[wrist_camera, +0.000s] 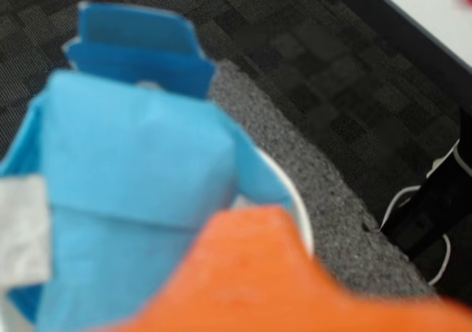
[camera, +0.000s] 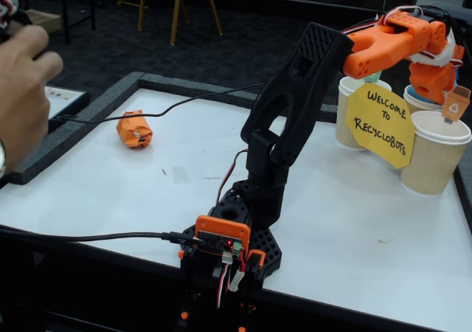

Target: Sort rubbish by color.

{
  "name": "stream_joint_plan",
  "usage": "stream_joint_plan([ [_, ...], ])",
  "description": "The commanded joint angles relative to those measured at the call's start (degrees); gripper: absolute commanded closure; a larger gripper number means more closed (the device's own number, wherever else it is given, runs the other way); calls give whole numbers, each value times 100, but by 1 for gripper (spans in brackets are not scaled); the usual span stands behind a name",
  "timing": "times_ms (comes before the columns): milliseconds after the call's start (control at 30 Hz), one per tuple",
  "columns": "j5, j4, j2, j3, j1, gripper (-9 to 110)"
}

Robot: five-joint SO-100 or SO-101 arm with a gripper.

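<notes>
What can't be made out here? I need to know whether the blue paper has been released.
1. Fingers: the wrist view shows only an orange blur; they are shut, but whether they hold anything is unclear.
2. Blue paper: blurred close-up in the wrist view; held or released is unclear.
3. Cups: fixed view, partly covered by the yellow sign and arm.
4. Person: fixed view, only a hand, cut off by the left edge.

Arm (camera: 295, 111) stretched far forward, jaws slanting down

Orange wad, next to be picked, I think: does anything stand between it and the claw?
The left cup and the yellow sign do. In the fixed view the orange wad lies alone on the white table; only a black cable passes close behind it.
</notes>
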Motion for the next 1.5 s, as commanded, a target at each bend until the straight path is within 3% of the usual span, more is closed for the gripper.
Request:
stream_joint_plan([
  [0,-132,246,325,-773,132,94],
  [133,-132,492,325,-905,132,78],
  [467,-132,571,316,-677,132,70],
  [633,-132,483,316,-765,132,94],
  [733,-132,501,316,-835,132,101],
  [1467,-132,650,308,-791,132,101],
])
